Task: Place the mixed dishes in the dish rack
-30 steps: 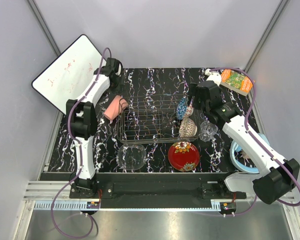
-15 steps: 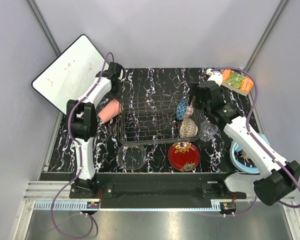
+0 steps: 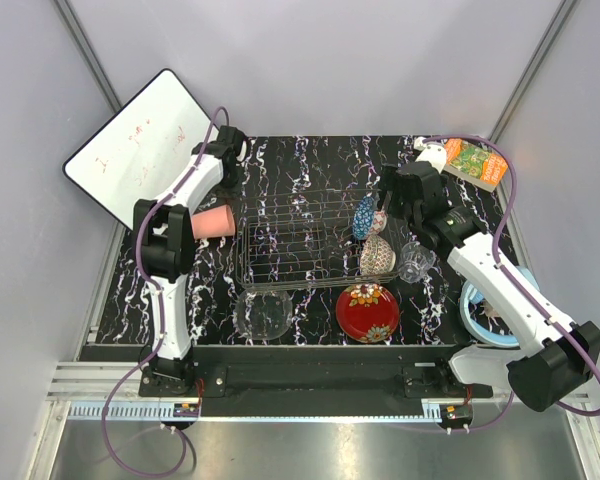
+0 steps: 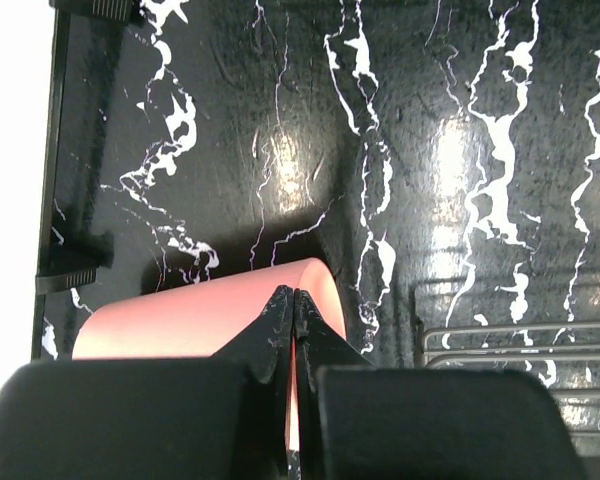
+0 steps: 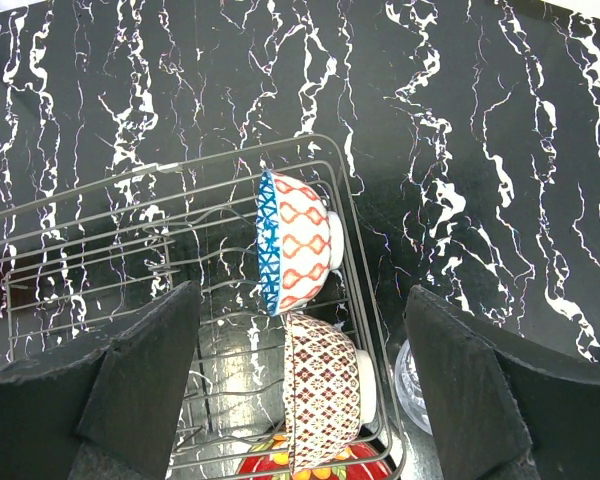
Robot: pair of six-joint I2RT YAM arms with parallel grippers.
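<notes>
A: What has changed over the last second?

B: The pink cup [image 3: 212,222] lay slanted against the left rim of the dish rack [image 3: 290,245]. Now it lies on its side on the table [image 3: 310,160], just left of the rack and outside it. The left gripper [image 4: 292,300], spread a second ago, has closed.

A: Does it hold the cup?

B: No. In the left wrist view its fingers are pressed together with nothing between them. Their tips sit in front of the cup's side, but whether they touch it cannot be told.

A: And the right gripper [image 5: 302,292]?

B: It is spread wide and empty, as before. It hangs over the rack's right end, above the blue bowl [image 3: 364,215] and the beige bowl [image 3: 376,256], which stand on edge side by side inside the rack.

A: How are the arms posed?

B: The left arm [image 3: 170,240] rises from its base to an elbow beside the cup. Its forearm then stretches away toward the far left corner, near the white board [image 3: 130,150]. The right arm [image 3: 500,285] reaches diagonally from the near right to the rack's far right corner.

A: The other dishes?

B: The red plate [image 3: 368,312] and the glass bowl [image 3: 263,314] sit on the table in front of the rack. The small glass [image 3: 415,262] stands just right of it.
</notes>
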